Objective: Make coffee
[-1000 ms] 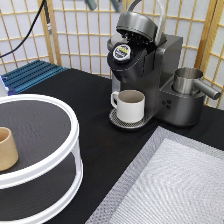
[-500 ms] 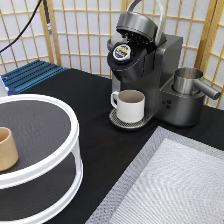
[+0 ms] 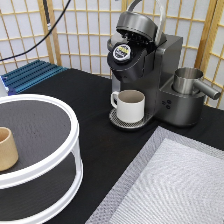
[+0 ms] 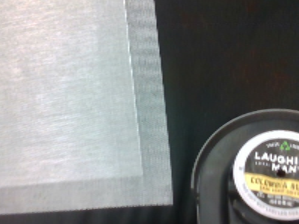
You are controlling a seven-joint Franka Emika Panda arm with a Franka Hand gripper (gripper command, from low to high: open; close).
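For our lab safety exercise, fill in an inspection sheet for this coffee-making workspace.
Surface: black table with a grey mat at the exterior view's bottom right.
Job's things: coffee pod seated in the coffee machine, lid open; white mug on its drip tray.
Clutter: tan cup on a two-tier white turntable; metal pitcher; blue rack.
Grippers: gripper not visible in the exterior view.
Cables: black cable hanging at top left.
Surroundings: paper screen.

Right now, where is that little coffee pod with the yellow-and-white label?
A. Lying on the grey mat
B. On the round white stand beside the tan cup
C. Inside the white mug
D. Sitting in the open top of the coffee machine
D: the coffee pod sits label-up in the coffee machine under its raised lid, above the white mug. No pincer shows in the exterior view.
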